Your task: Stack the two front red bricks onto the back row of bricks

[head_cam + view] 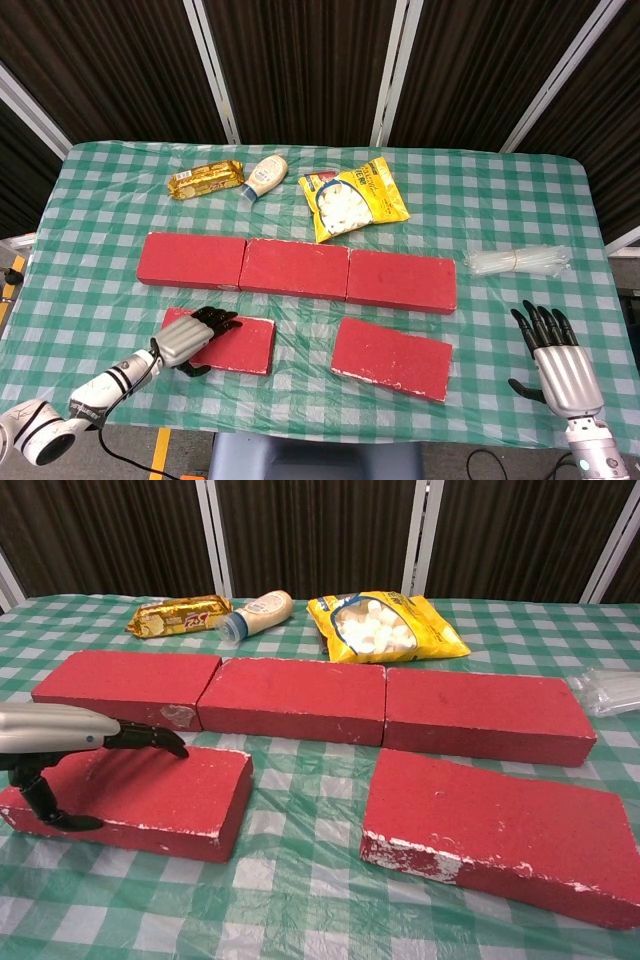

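Three red bricks form the back row (295, 268) (295, 698) across the middle of the table. The front left brick (240, 346) (160, 790) lies flat, and my left hand (190, 338) (60, 730) reaches over its left end. The fingers (150, 738) stretch just above the brick's top, casting a shadow on it. The thumb (45, 805) hangs down at its front face. The front right brick (392, 357) (500, 830) lies flat and slightly skewed, with nothing touching it. My right hand (560, 365) is open at the table's front right edge, fingers spread, and shows only in the head view.
At the back lie a gold biscuit pack (205, 181), a small white bottle (263, 177) on its side and a yellow marshmallow bag (352, 198). A clear plastic bundle (518, 260) sits at the right. The tablecloth (300, 400) is green checked.
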`<state>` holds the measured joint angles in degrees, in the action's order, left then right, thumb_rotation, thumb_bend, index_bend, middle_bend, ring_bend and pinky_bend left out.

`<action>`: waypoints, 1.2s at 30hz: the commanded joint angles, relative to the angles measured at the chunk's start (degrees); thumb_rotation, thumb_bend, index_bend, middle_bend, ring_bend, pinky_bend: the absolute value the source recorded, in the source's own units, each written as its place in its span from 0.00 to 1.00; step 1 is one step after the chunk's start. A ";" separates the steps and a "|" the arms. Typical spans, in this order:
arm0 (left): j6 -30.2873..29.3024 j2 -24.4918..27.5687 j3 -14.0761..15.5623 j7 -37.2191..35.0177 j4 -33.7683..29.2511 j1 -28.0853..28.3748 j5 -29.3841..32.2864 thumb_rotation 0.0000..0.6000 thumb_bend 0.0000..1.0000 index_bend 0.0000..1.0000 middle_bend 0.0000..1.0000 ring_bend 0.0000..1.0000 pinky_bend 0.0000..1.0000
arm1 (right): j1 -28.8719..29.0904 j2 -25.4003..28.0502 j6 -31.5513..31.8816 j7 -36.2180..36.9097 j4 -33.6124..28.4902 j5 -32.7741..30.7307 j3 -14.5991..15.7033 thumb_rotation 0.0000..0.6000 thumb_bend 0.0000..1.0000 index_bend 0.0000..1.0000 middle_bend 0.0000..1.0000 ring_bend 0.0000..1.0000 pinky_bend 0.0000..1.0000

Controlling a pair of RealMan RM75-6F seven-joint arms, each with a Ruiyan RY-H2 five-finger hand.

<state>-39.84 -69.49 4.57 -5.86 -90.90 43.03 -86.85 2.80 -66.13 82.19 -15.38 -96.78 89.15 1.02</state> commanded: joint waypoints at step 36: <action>-3.39 0.34 0.83 -3.51 1.78 -0.48 -2.32 1.00 0.40 0.00 0.77 0.71 0.67 | -0.03 -0.06 0.12 -0.07 -0.09 0.31 0.32 1.00 0.09 0.00 0.00 0.00 0.00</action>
<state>-43.14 -69.29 5.25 -9.18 -89.07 42.63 -88.98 2.76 -66.19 82.31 -15.45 -96.87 89.46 1.34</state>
